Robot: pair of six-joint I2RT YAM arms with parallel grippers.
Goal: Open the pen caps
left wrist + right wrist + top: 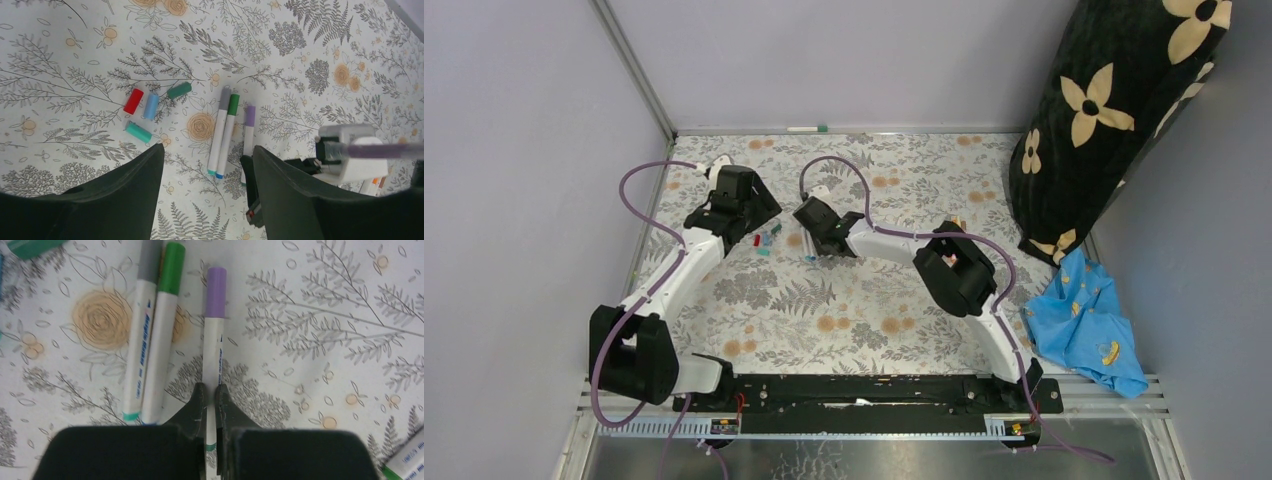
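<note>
My right gripper (pixel 210 392) is shut on the white barrel of a pen (pixel 213 350) lying on the floral tablecloth; its purple cap (pixel 216 291) is on, at the far end. Just to its left lie two more capped pens side by side, one with a grey cap (pixel 148 260), one with a green cap (pixel 171 267). My left gripper (pixel 207 150) hangs open above these pens with nothing between its fingers. Several loose pen caps lie to the left: red (pixel 133 101), light blue (pixel 151 106), dark green (pixel 179 90) and teal (pixel 138 132).
Another pen end (pixel 405 460) shows at the lower right of the right wrist view. A black cushion with cream flowers (pixel 1114 110) leans at the back right, above a blue cloth (pixel 1089 325). A pen (pixel 806 128) lies along the back wall.
</note>
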